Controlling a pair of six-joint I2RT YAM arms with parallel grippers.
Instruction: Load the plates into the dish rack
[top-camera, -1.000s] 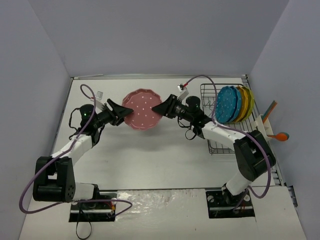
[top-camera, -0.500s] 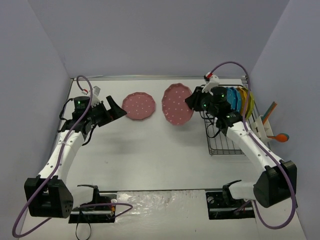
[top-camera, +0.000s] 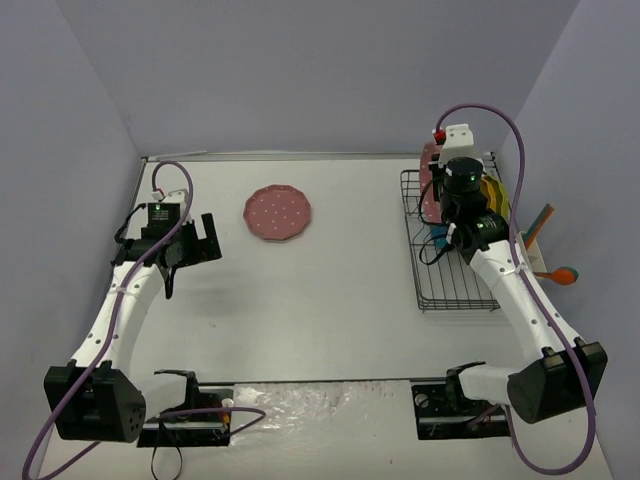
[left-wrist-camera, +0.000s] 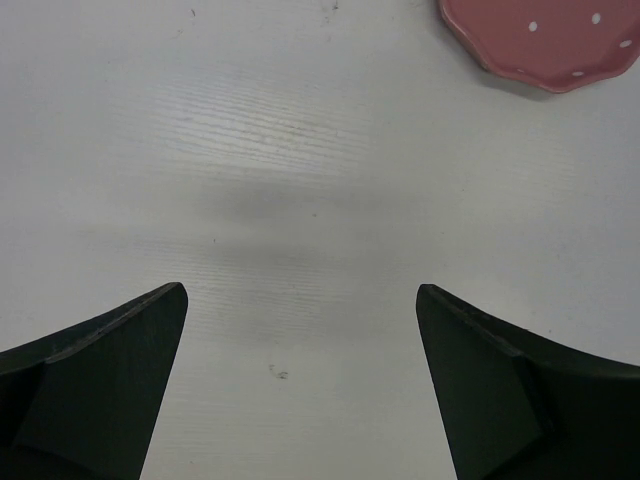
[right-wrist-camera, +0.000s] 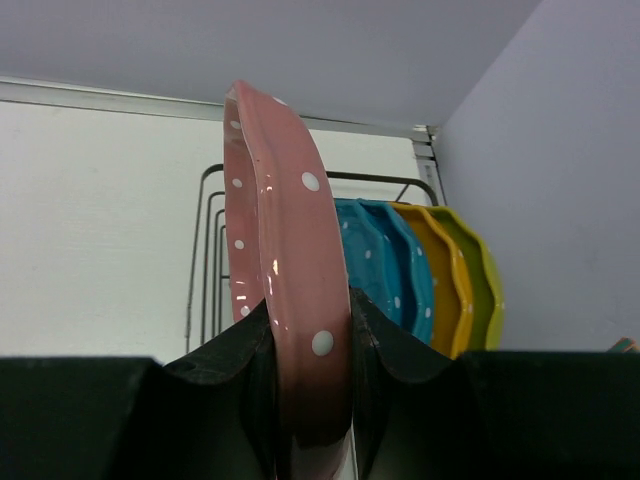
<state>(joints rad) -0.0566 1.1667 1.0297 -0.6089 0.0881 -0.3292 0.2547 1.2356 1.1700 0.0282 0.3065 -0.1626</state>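
My right gripper (right-wrist-camera: 310, 330) is shut on a pink polka-dot plate (right-wrist-camera: 285, 260), held upright on edge over the far end of the black wire dish rack (top-camera: 450, 285). Two blue plates (right-wrist-camera: 385, 260), an orange-yellow plate (right-wrist-camera: 445, 280) and a yellow-green plate (right-wrist-camera: 480, 285) stand in the rack just right of the held plate. A second pink plate (top-camera: 277, 212) lies flat on the table; it also shows in the left wrist view (left-wrist-camera: 545, 40). My left gripper (top-camera: 205, 238) is open and empty, left of that plate and apart from it.
The rack stands against the right wall of the white table (top-camera: 320, 300). An orange spoon (top-camera: 562, 272) and other utensils sit outside the rack at the right edge. Grey walls enclose the table on three sides.
The right arm has lifted one pink plate off the other, carried it right to the rack and turned it on edge. The left arm has drawn back to the left, open.
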